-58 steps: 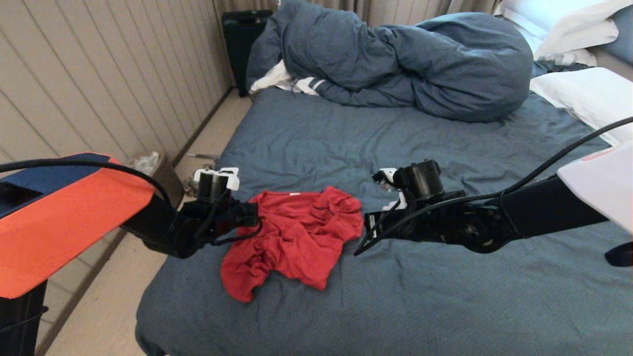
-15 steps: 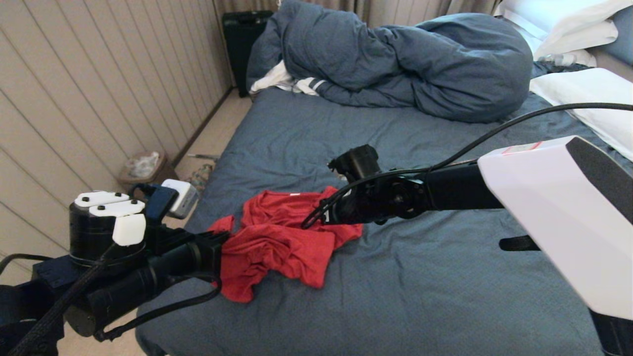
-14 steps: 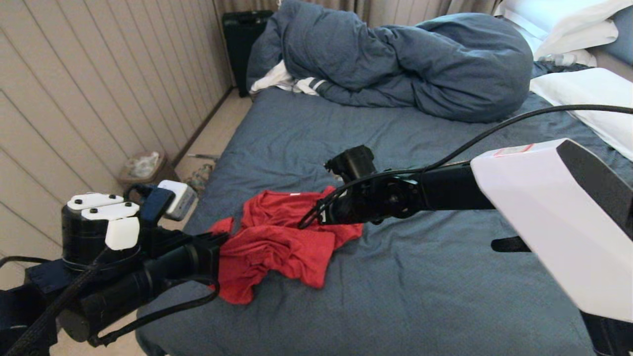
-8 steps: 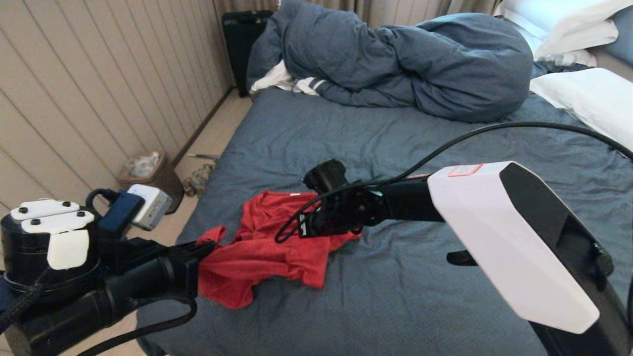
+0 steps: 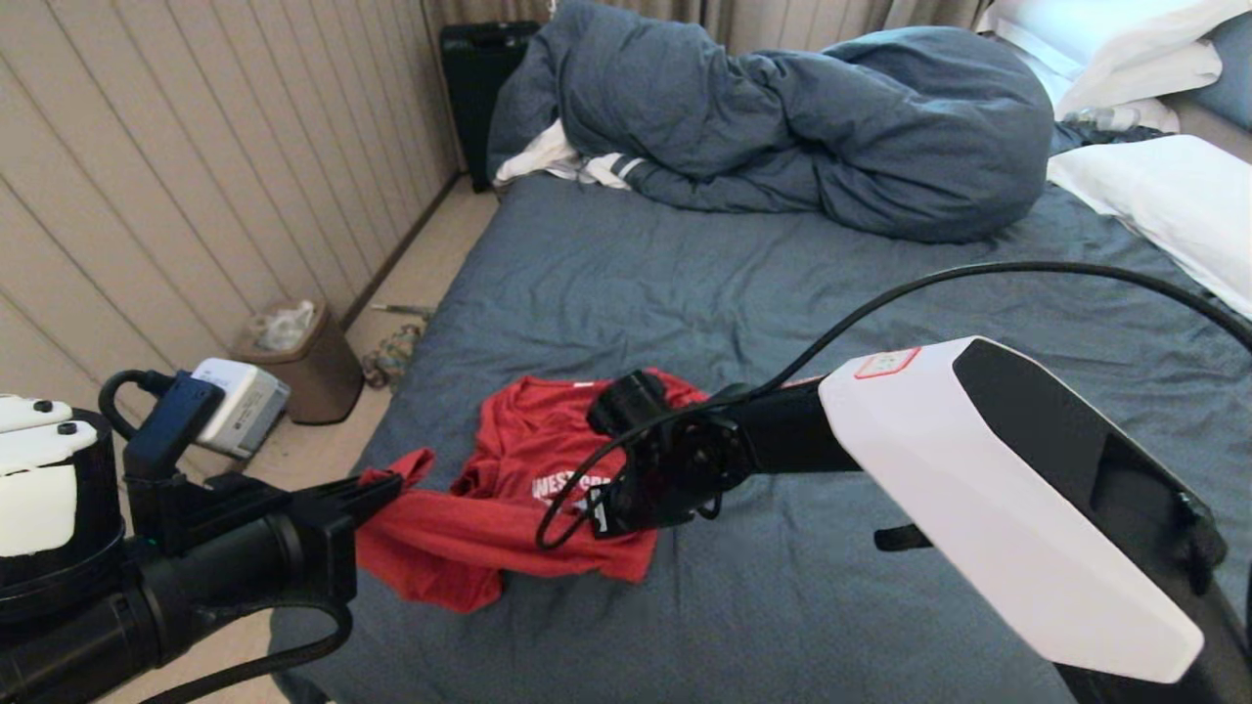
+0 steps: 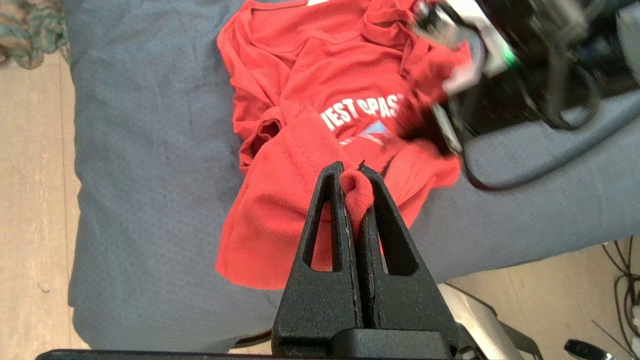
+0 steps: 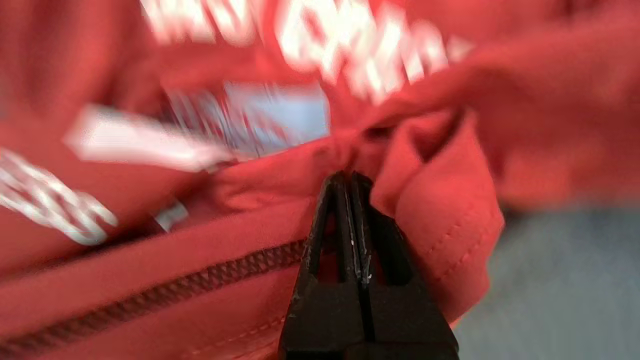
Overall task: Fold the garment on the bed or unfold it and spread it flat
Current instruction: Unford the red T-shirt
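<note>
Your left tool [image 5: 386,481] has drawn back toward the bed's edge, clamped on a pinch of the red shirt [image 5: 509,489]; your right tool [image 7: 350,177] is closed on its hem. Spread wider than before, the shirt now shows white "WEST" lettering. It lies on the wrinkled blue-grey bed [image 5: 782,284] beside a panelled wall [image 5: 176,166].

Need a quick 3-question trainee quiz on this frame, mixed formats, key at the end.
1. True or false: the left gripper is shut on the shirt.
2. The right gripper is: A) open above the duvet, B) shut on shirt fabric, C) resting on a pillow.
3. Fill in: the shirt lies near the bed's ___ edge, the robot's own side.

Key: 1 true; 2 B; 3 front.
</note>
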{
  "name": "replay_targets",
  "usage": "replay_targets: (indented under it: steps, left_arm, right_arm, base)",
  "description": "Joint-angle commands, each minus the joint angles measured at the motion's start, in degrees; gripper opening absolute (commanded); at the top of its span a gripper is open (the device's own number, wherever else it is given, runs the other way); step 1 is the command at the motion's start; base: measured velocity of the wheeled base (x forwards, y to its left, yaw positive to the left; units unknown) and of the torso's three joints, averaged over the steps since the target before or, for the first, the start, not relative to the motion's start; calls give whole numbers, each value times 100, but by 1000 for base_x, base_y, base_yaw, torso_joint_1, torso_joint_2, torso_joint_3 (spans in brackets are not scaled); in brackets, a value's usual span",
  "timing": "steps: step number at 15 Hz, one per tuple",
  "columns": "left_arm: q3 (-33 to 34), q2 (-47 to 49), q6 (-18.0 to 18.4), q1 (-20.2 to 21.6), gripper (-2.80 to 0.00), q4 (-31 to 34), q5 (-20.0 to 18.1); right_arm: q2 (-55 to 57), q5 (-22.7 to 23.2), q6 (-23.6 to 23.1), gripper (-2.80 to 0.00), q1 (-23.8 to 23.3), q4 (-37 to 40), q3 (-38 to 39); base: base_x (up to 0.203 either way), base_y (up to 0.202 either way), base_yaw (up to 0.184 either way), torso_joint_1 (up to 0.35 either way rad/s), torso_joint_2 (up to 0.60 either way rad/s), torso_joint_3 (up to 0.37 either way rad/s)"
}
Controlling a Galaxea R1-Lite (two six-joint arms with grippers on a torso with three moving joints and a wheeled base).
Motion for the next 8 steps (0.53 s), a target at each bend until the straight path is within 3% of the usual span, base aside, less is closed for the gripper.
replay_targets:
  steps: [1,4,8]
  left_arm:
    - [32,-29,-26,-8,-280,-11,1]
    - [141,-3,-98,-17,-280,-29,1]
    - [350,56,-120,-17,-280,-70,-16]
  right_arm:
    - [-389,15,12,-280,46,27,581]
    - [-1023,47,11,-280,108,0,1580]
    - [-1614,7,-2,-280,128,-657,2698]
  base:
    - [0,0,0,0,0,0]
    - [0,0,0,0,0,0]
    - [0,0,0,0,0,0]
